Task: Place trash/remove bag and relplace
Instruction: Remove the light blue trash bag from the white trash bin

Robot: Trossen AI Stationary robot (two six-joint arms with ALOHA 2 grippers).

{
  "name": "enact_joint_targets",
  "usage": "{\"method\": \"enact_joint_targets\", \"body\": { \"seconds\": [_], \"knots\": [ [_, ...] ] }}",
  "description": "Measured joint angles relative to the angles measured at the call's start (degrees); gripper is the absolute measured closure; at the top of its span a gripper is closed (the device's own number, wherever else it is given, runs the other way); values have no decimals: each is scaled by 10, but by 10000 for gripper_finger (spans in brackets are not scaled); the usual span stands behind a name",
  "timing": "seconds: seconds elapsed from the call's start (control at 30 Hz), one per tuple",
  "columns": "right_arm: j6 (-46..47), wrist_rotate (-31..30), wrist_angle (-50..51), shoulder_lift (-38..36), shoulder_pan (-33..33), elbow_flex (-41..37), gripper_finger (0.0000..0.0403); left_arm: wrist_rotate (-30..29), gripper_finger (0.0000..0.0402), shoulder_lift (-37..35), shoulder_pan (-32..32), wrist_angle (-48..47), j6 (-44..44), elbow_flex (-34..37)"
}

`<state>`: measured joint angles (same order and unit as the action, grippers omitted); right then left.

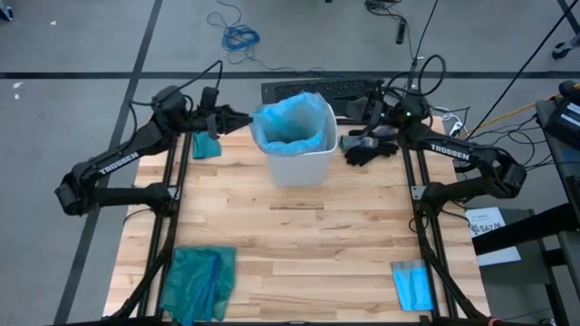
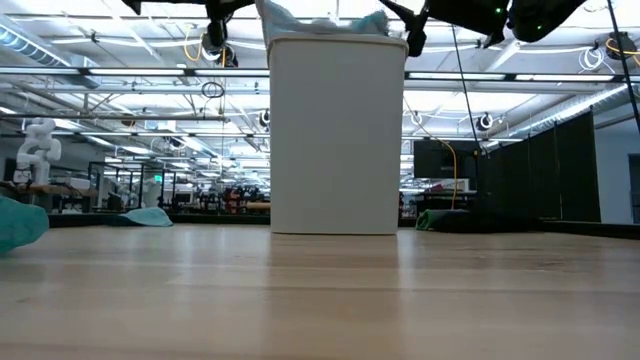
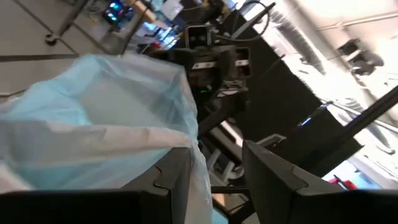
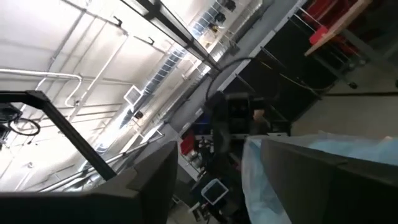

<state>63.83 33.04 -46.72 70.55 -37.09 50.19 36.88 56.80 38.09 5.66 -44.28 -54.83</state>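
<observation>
Light-blue bag (image 1: 292, 122) lines the white bin (image 1: 299, 163) at counter (image 1: 299, 235) 12 o'clock. Left pincer (image 1: 243, 118) at the rim's 9 o'clock, jaws parted around the liner edge. Right pincer (image 1: 348, 106) at 3 o'clock, jaws apart.

- Evenly and brightly lit from overhead; only soft, short shadows under the white bin (image 1: 297, 161) and beside both arms on the wooden table (image 1: 299, 244).
- Pale sheen on the near table boards in the low view, nearest planks soft and out of focus.
- Rows of ceiling strip lights (image 2: 120, 40) glaring in the low view, washing out the far hall.
- Strongly motion-blurred in the left wrist view; light-blue bag (image 3: 93, 124) smeared, far right background blown out white.
- Tilted and hazy in the right wrist view, bright ceiling overexposed, dark fingers (image 4: 323, 180) near black, without detail.
</observation>
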Motion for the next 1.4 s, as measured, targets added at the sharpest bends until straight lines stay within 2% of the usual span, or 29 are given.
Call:
{"method": "enact_joint_targets", "body": {
  "seconds": [0.13, 0.43, 0.53, 0.9, 1.1, 1.23, 1.4],
  "knots": [
    [5, 2, 0, -7, -9, 0, 175, -1, 257, -7, 6, -10, 1, 0],
    [9, 4, 5, -14, -37, 0, 180, -1, 257, -21, 6, 54, -3, 0],
    [17, 8, 4, -14, -51, 0, 181, -1, 257, -31, 6, 49, -4, 0],
    [18, 19, 2, -16, -61, 0, 181, -2, 257, -44, 5, -151, -2, 0],
    [19, 34, 4, -16, -91, 0, 181, 13, 257, -59, -7, -192, 10, 0],
    [28, 55, 29, -16, -130, 0, 181, -37, 257, -100, -8, -200, 28, 0],
    [24, 63, 69, -17, -181, 0, 181, -132, 257, -160, -8, -320, 57, 0]
  ]
}}
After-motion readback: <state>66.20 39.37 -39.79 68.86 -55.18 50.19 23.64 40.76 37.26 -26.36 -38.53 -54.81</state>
